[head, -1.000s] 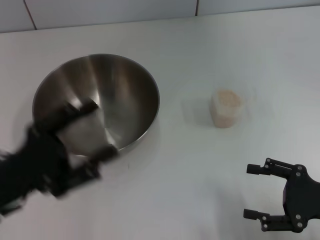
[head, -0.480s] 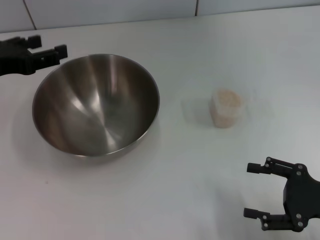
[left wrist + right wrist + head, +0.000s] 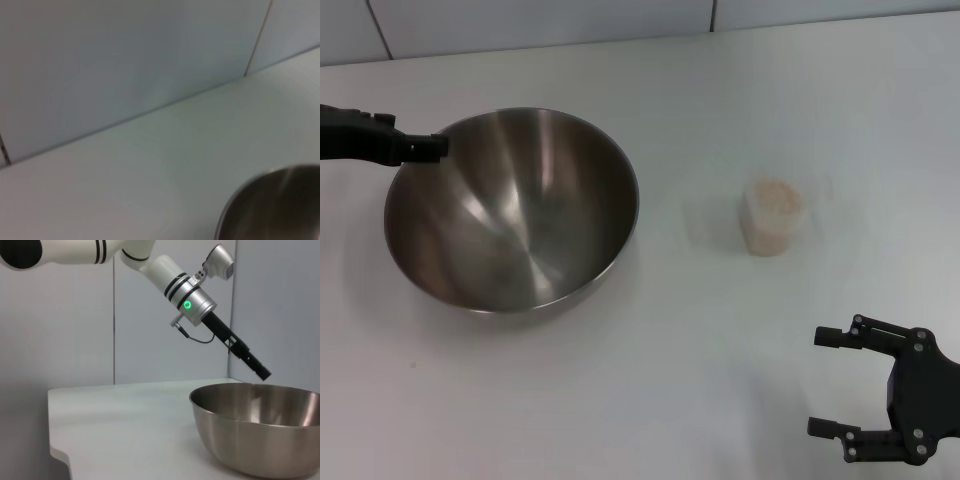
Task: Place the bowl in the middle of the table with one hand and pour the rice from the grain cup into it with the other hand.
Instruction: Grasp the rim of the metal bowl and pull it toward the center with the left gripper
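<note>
**Left gripper at the bowl's rim: a slip or a nudge is the worry**

I have the black two-finger left gripper [image 3: 420, 147] poised at the far left rim of the large round stainless-steel mixing bowl [image 3: 515, 210], which sits left of centre on the plain white matte table [image 3: 650, 360]. It is open but shows edge-on in both the head and right wrist views, so I cannot tell whether it is touching the rim.

My concern is that thin, shiny rim: a shallow bite could slip off, and contact from outside could shove or tip the bowl instead of gripping it.

The small clear plastic grain cup [image 3: 773, 217], filled with pale beige rice [image 3: 775, 194], stands upright, well apart to the bowl's right. The black right gripper [image 3: 850, 382] waits near the table's front edge with its fingers spread, holding nothing. A clumsy approach could topple that light cup and scatter the grains.

I can read no brand, label or writing anywhere.
</note>
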Robot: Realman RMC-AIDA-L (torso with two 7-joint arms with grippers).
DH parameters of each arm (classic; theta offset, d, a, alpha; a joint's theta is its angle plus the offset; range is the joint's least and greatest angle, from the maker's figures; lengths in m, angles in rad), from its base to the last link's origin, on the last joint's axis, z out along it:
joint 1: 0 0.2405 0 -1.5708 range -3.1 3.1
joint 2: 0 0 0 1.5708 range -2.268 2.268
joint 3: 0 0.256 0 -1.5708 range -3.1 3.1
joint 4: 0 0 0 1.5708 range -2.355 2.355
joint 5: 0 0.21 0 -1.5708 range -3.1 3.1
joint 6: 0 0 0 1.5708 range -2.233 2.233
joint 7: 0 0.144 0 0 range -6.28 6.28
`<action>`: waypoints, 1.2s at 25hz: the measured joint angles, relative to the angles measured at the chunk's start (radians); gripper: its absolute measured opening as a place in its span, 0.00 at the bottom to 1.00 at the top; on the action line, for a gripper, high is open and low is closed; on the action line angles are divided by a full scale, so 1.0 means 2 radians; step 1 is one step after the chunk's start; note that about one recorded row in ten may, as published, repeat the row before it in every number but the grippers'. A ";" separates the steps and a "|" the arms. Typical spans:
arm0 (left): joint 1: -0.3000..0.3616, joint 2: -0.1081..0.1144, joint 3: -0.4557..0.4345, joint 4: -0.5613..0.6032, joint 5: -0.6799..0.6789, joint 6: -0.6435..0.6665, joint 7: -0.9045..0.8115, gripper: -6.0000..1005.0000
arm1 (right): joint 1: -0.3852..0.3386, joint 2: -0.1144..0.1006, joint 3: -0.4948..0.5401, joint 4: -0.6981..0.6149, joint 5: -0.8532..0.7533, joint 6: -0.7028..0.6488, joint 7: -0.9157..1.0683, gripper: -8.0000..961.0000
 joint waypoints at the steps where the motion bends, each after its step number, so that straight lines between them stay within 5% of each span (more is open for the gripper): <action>1: -0.002 0.000 0.000 -0.004 0.005 0.003 -0.001 0.74 | 0.000 0.000 0.000 0.000 0.000 0.000 0.000 0.85; 23: -0.026 0.001 -0.011 -0.059 0.035 0.038 0.014 0.66 | 0.004 0.001 0.000 0.000 -0.003 0.002 0.000 0.84; 30: -0.038 0.001 -0.025 -0.069 0.034 0.050 0.015 0.28 | 0.004 0.001 0.000 0.000 -0.003 0.003 -0.001 0.84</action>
